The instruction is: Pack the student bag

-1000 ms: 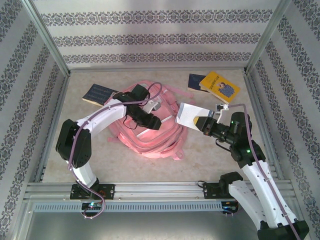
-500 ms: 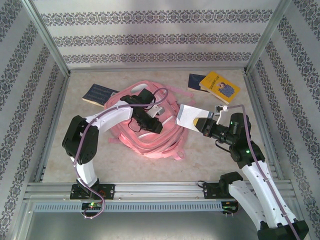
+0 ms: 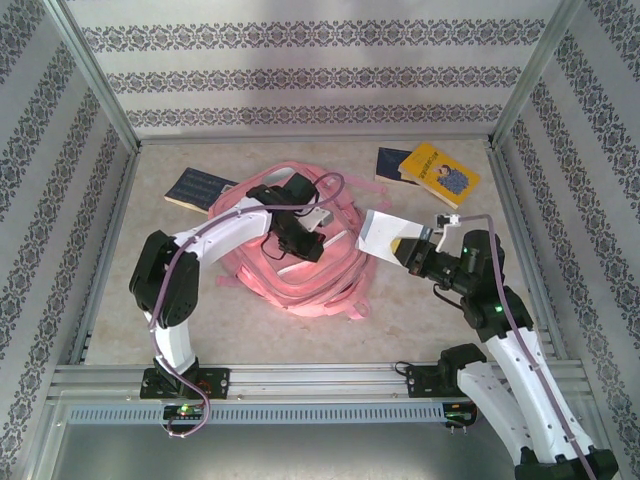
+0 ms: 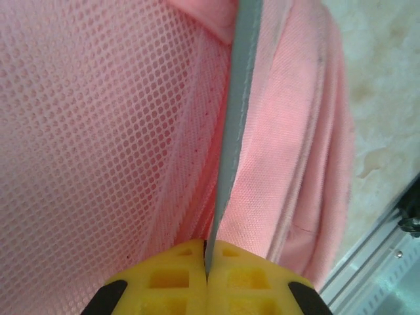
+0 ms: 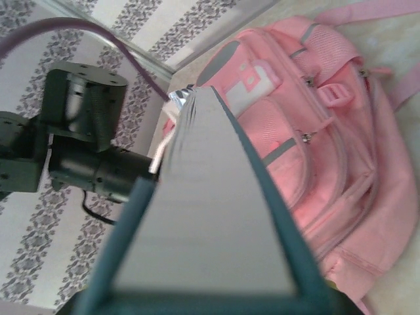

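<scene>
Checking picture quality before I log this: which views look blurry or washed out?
Left wrist: student bag mesh sharp, table beyond soft and pale; right wrist: book blurred at its near end, bag behind clearer; top external: even soft light, no glare.

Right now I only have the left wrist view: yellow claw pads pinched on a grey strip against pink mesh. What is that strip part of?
Observer: It looks like grey trim on the student bag, which the left claw has pinched.
Operator: What is the other arm doing?
Observer: The right claw holds a book just right of the bag.
Operator: Is anything else lying out?
Observer: Yes, on the table a yellow book lies far right and a dark blue book far left.
</scene>
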You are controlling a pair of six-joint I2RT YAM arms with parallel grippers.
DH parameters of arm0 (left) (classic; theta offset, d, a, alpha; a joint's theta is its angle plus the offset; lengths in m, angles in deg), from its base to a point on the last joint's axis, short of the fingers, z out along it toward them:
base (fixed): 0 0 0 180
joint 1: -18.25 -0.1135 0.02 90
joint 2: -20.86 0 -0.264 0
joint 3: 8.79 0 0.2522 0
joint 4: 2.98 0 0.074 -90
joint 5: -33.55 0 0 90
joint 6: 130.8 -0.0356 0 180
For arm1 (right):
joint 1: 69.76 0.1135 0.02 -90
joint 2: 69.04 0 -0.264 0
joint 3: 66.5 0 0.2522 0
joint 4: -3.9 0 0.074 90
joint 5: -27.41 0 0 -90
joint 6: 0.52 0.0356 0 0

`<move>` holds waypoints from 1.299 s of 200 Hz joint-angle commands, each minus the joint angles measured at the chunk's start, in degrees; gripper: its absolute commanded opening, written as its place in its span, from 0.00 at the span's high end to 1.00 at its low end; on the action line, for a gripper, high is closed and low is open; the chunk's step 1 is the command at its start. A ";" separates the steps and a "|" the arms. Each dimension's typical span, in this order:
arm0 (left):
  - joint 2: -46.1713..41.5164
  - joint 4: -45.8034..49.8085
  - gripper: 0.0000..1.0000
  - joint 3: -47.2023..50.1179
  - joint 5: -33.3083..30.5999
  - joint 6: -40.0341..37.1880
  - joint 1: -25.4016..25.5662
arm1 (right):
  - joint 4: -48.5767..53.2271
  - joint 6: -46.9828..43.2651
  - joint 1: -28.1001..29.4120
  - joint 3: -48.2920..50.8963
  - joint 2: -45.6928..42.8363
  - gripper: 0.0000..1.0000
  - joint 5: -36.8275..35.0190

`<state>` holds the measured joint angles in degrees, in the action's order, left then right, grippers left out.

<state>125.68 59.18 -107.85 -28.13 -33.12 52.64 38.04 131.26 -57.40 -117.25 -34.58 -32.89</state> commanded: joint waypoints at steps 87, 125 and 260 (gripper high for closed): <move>-17.07 -7.51 1.00 -9.30 17.89 5.84 -10.90 | -1.78 8.86 0.70 3.83 -3.88 1.00 -6.94; -16.35 -12.39 1.00 -8.28 23.54 7.79 -11.01 | -15.62 17.03 8.32 9.07 3.11 1.00 -4.06; -15.19 -23.60 1.00 -4.75 42.26 8.60 -12.55 | -39.39 38.09 21.75 -2.29 39.62 1.00 -16.62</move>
<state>111.32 45.98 -111.30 4.43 -24.01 41.21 4.45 162.51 -37.69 -115.35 -0.57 -44.24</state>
